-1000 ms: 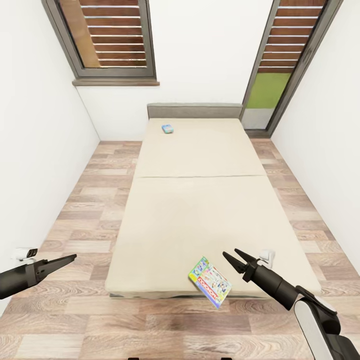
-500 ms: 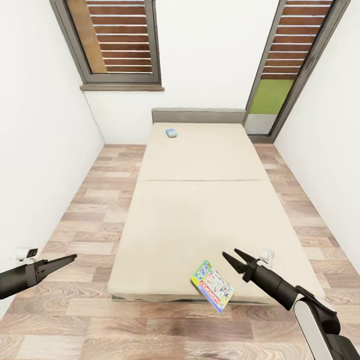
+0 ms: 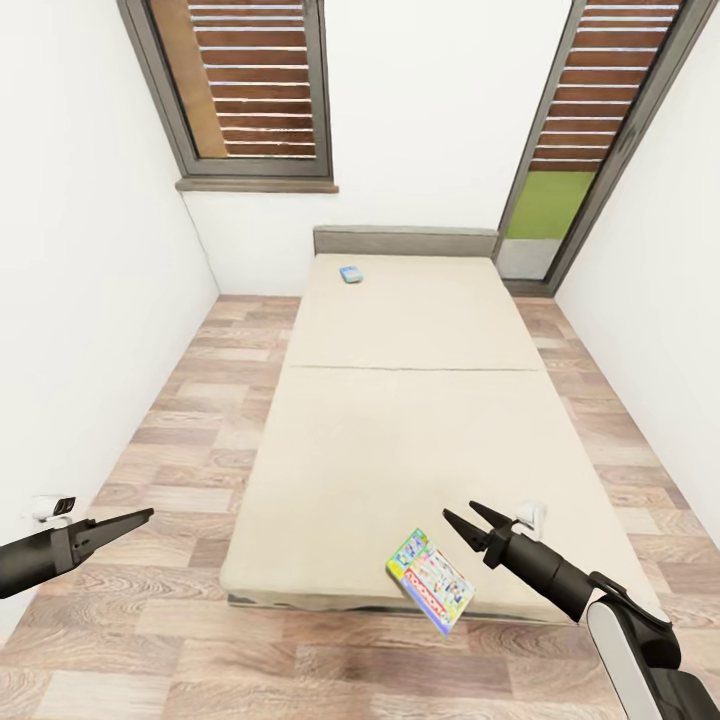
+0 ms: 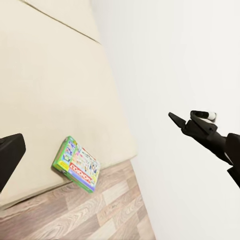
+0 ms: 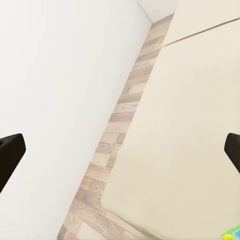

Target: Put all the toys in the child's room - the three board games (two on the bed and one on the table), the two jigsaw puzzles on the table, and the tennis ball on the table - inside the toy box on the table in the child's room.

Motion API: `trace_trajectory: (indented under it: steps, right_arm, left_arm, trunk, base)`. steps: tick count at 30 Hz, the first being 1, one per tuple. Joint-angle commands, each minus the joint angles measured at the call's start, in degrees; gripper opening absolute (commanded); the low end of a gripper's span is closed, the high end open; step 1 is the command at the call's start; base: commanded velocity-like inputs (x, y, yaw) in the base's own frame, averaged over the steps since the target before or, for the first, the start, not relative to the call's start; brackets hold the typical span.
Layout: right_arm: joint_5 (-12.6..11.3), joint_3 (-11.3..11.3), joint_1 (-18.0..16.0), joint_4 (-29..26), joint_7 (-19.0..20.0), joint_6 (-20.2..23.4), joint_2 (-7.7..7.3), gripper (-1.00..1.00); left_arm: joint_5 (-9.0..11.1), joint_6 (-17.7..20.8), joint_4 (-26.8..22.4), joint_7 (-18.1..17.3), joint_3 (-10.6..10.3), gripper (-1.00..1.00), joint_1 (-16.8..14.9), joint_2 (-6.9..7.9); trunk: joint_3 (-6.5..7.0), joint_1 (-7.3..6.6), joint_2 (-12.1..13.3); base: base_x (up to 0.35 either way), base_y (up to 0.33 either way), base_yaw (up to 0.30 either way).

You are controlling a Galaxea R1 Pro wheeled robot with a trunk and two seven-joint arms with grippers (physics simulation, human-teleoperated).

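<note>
The cream bed (image 3: 400, 440) runs away from me between white walls. A yellow-green-red board game (image 3: 430, 580) lies at its near edge, one corner hanging over the floor. A small blue board game (image 3: 350, 274) rests far off by the grey headboard. My right gripper (image 3: 465, 523) hovers open right of the near game, well away from it, high above the bed and touching nothing. My left gripper (image 3: 143, 516) hangs over the floor left of the bed, open and empty. The left wrist view shows the same near game (image 4: 76, 164) on the bed's edge (image 4: 50, 75). The table, toy box, puzzles and ball are out of view.
Wood-pattern floor (image 3: 190, 420) runs along both sides of the bed. A white wall (image 3: 70, 330) stands close on the left, another on the right. A slatted window (image 3: 250, 80) and a glazed door (image 3: 590, 120) are in the far wall.
The whole picture has shifted down and right, so the camera has moved. Both arms keep their pose, and the near board game stays on the bed's edge.
</note>
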Motion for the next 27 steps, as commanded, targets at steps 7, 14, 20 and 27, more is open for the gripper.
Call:
trace_trajectory:
  steps: [7, 14, 20, 27]
  right_arm:
    - [-0.27, -0.05, -0.03, -0.02, 0.06, 0.47, 0.0, 1.0]
    - [-0.27, -0.05, -0.03, 0.0, 0.06, 0.47, 0.0, 1.0]
    - [-0.32, -0.05, -0.03, 0.0, 0.06, 0.48, 0.0, 1.0]
    - [-0.34, -0.05, -0.03, 0.0, 0.06, 0.48, 0.0, 1.0]
  left_arm:
    - [-0.08, 0.61, -0.01, -0.26, 0.01, 1.0, -0.04, 0.01]
    - [-0.08, 0.61, -0.01, -0.26, 0.01, 1.0, -0.04, 0.01]
    - [-0.08, 0.61, -0.01, -0.26, 0.01, 1.0, -0.04, 0.01]
    - [-0.08, 0.61, -0.01, -0.26, 0.01, 1.0, -0.04, 0.01]
  trunk:
    - [0.58, 0.03, -0.09]
    - [1.25, 0.03, -0.09]
    - [1.83, 0.03, -0.09]
    - [2.49, 0.03, -0.09]
  base:
    - [0.0, 0.0, 0.078]
    - [0.0, 0.0, 0.011]
    - [0.0, 0.0, -0.086]
    - [0.0, 0.0, -0.118]
